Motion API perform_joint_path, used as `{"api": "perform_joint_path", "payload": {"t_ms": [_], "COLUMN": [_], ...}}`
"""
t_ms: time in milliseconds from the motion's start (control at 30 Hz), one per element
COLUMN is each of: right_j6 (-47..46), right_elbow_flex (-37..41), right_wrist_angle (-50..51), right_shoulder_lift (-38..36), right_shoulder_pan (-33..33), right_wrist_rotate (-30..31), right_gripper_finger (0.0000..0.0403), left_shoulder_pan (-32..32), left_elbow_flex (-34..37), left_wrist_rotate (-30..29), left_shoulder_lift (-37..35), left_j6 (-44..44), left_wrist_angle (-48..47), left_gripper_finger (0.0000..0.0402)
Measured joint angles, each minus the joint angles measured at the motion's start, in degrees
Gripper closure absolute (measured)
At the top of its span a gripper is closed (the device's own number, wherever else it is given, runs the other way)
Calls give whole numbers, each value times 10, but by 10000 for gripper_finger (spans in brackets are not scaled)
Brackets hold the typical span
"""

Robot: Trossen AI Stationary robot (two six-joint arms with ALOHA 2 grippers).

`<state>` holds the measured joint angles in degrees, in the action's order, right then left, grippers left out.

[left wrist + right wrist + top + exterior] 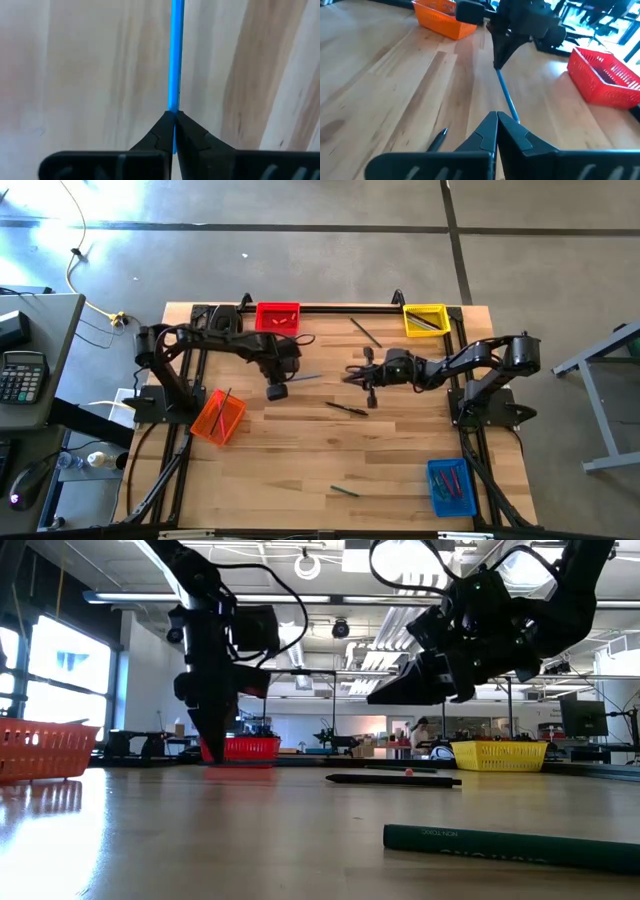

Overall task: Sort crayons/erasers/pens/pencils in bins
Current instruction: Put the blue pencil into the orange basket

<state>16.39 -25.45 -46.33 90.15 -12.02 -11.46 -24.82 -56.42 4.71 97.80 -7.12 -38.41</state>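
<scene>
My left gripper [287,380] stands at the table's middle, fingers pointing down, shut on a blue pen [306,377] that runs toward the right arm. My right gripper [352,375] is shut and empty, raised above the table just right of the pen's free end, fingers pointing toward the left arm; in its wrist view [497,120] the pen [506,95] runs from the left gripper up to its fingers. A black pen [347,409] lies on the table. A green pencil [345,491] lies near the front edge. My left gripper pinches the blue pen's left end [173,107] between its two fingers, at their tips. The fingers come from above, pointing down. The pen stretches away level over the table toward the right arm; whether it rests on the wood I cannot tell.
The red bin [277,317] and yellow bin [425,319] stand at the far edge, the orange bin [218,417] at the left holding two sticks, the blue bin [452,486] at the near right holding several sticks. A thin pencil [365,332] lies near the yellow bin.
</scene>
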Motion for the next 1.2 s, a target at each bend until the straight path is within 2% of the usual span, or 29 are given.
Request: {"api": "perform_joint_path", "payload": {"t_ms": [167,333,467,667,767,900,1033,1200], "right_j6": [-34,-45,-45,-90,-114,-148,-187,-194], "right_elbow_flex": [-9,-60,-105,-176,-208,-245,-284,-335], "right_wrist_angle": [20,114,132,188,235,276,293,343], "right_shoulder_lift": [7,43,93,140,148,162,187,227], "right_shoulder_pan": [0,2,7,8,8,8,11,27], "right_wrist_rotate": [-1,-5,-5,42,71,79,82,133], "right_gripper_finger": [374,308,263,243,242,242,242,242], "left_shoulder_pan": [21,38,47,47,35,18,14,16], "left_elbow_flex": [0,-1,-1,9,55,136,213,293], "left_wrist_rotate": [2,2,2,-13,5,29,31,24], "left_shoulder_lift": [0,-1,-1,-17,-56,-110,-159,-208], "left_j6": [0,0,9,9,30,68,106,144], "left_wrist_angle": [21,30,41,19,107,243,391,552], "left_gripper_finger": [401,401,401,401,401,401,401,401]}}
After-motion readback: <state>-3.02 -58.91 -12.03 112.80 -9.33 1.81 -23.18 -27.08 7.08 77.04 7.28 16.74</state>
